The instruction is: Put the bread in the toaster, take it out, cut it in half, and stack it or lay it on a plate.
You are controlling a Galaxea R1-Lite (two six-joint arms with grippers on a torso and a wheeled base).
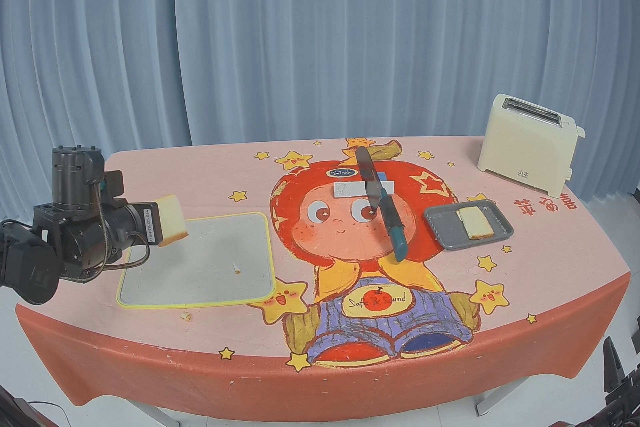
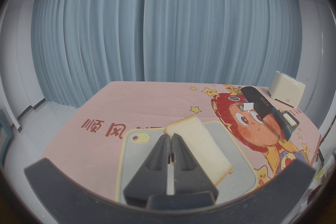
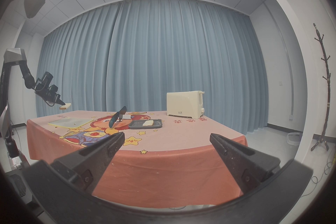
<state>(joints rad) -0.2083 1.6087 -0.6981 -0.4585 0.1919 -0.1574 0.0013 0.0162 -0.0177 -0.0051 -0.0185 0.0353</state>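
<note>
**Left end effector**: closed on one edge of a pale, tan-crusted piece of bread. It holds the piece in the air over the far left corner of the grey, yellow-rimmed cutting board.

**Other items:** a second pale piece of bread lies in the dark grey rectangular tray, right of centre. The cream two-slot toaster stands at the far right. The teal-handled knife lies between board and tray, propped on a small white block.

**Right end effector**: jaws wide apart and empty, low off the near right of the pink-clothed table.

**Step, as judged:** plating, with the held piece the last to go. The next move calls for a carry rightward across the table, clear of the knife. A release onto or beside the piece in the tray would follow.

**Not resolved:**
- the inside of the toaster slots
- the finger contact, which the bread covers in the head view
- whether either piece is toasted
</note>
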